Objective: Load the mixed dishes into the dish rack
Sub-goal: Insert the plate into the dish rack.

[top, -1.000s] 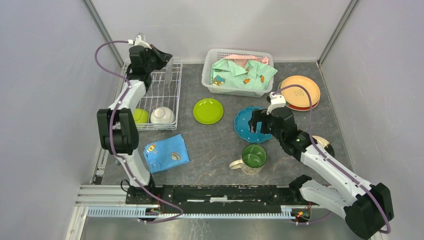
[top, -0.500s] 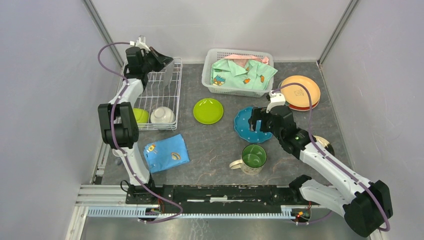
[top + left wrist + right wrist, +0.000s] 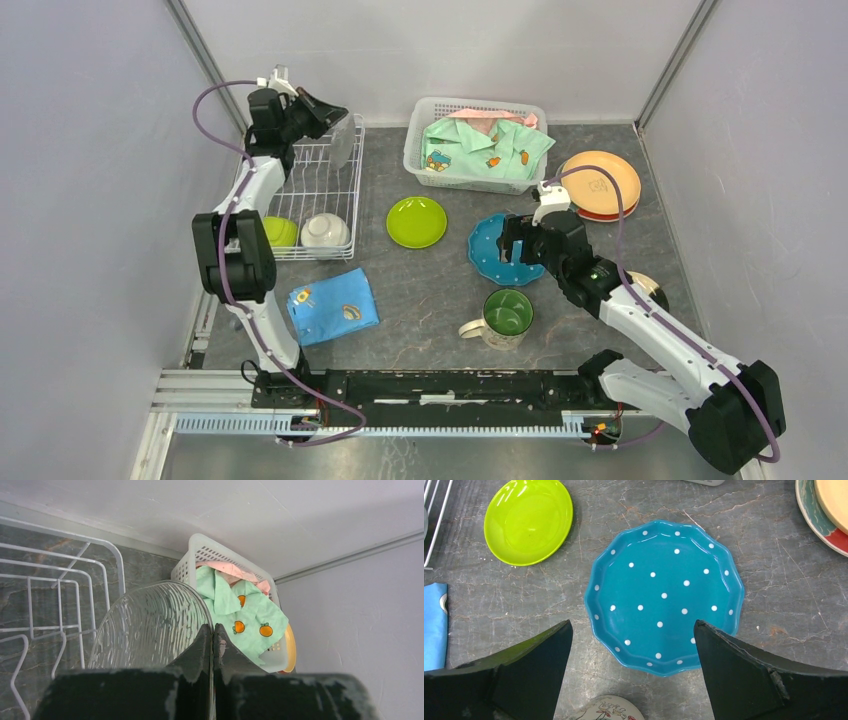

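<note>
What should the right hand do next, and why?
Probably lower the right hand to the near rim of the blue dotted plate and close on it: the hand hangs open directly above the plate, which lies flat on the table, ungripped.

White wire dish rack point(image 3: 322, 185), white bowl point(image 3: 325, 231) and green bowl point(image 3: 282, 232) inside; lime-green plate point(image 3: 417, 221), blue dotted plate point(image 3: 664, 594), mug point(image 3: 508, 313) outside.

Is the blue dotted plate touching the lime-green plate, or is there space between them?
Apart. The right wrist view shows a strip of bare grey table between the blue dotted plate and the lime-green plate.
</note>
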